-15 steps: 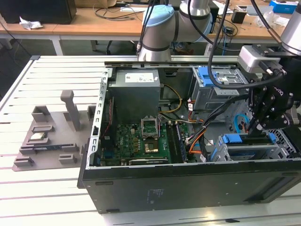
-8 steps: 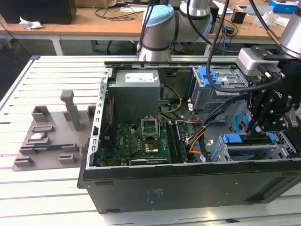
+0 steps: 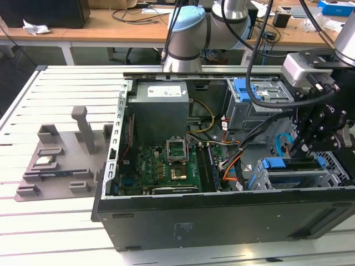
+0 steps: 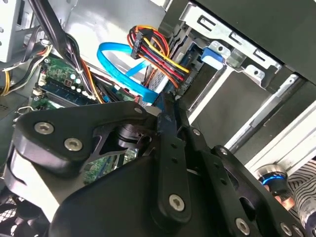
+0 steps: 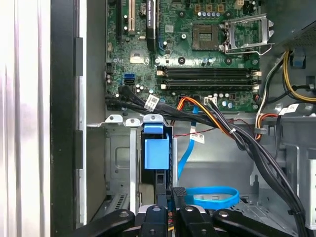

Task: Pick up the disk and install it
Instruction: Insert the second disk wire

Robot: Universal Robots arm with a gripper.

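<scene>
1. Exterior view: gripper (image 3: 297,149) low over the metal cage (image 3: 334,164) at the exterior view's right end of the computer case (image 3: 222,221). Disk (image 3: 291,164) right under it, in the cage, long side along the case's near wall.
2. Second wrist view: gripper (image 4: 168,106) beside the blue cable (image 4: 116,64). Squeezed nearly shut.
3. First wrist view: disk (image 5: 156,153) on its thin edge in the cage, straight ahead of the gripper (image 5: 170,195), very close.
</scene>
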